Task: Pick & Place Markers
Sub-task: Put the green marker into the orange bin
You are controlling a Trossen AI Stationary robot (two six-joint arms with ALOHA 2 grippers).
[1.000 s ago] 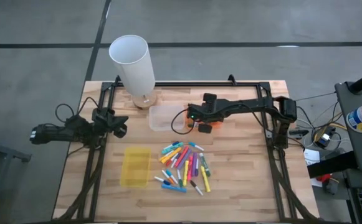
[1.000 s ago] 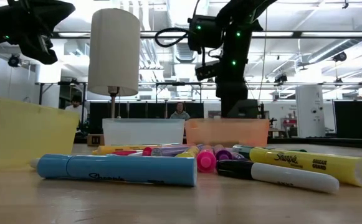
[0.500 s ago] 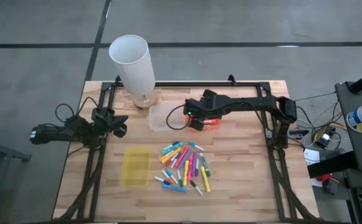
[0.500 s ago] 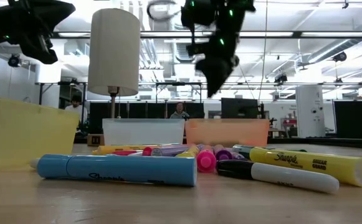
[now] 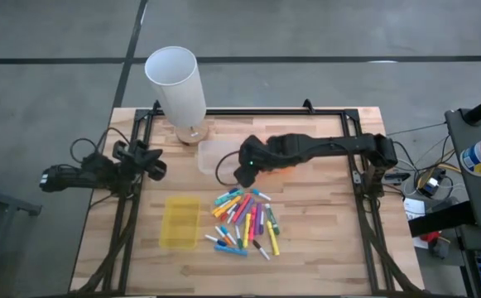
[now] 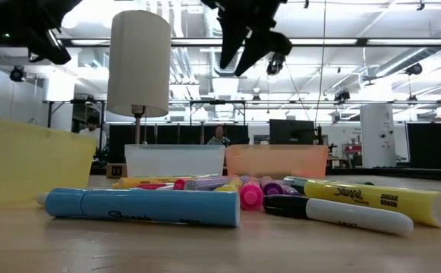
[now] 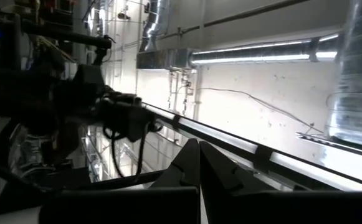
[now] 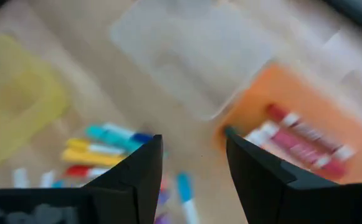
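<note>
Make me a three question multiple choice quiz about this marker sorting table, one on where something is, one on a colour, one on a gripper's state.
1. Where do most of the loose markers lie?
A. inside the yellow tray
B. in a pile on the table, right of the yellow tray
C. inside the clear tray

2. Which tray already holds red or pink markers?
A. the orange tray
B. the yellow tray
C. the clear tray

3. How is the right gripper?
A. shut on a blue marker
B. open and empty, above the table
C. resting in the yellow tray

Answers: 1 B, the high view shows the pile on bare wood beside the yellow tray. 2 A, the right wrist view shows red and pink markers lying in the orange tray. 3 B, its two fingers stand apart with nothing between them.
</note>
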